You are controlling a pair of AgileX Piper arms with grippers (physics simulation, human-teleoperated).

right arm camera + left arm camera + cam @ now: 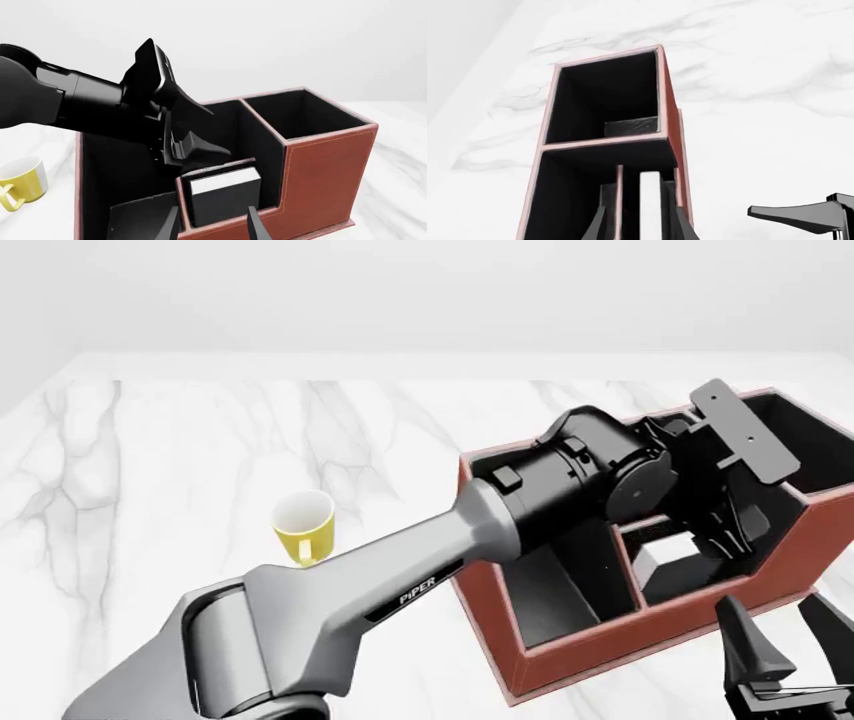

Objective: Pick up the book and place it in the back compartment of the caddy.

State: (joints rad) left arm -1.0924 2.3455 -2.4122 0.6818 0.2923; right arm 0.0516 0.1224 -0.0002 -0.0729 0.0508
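Left arm (400, 590) ran from the near left corner diagonally forward and to the right, grey link giving way to a black wrist (587, 475) held high. Wrist pitched downward, left gripper (714, 530) pointing down. Fingers (193, 145) stood apart, jaws spread; left wrist view showed both fingers (597, 222) well separated.

Right arm barely in view: only the right gripper (781, 640) at the near right edge, low, its fingers (741, 635) aimed up and forward. Jaws spread wide, fingertips (253, 222) well apart in the right wrist view.
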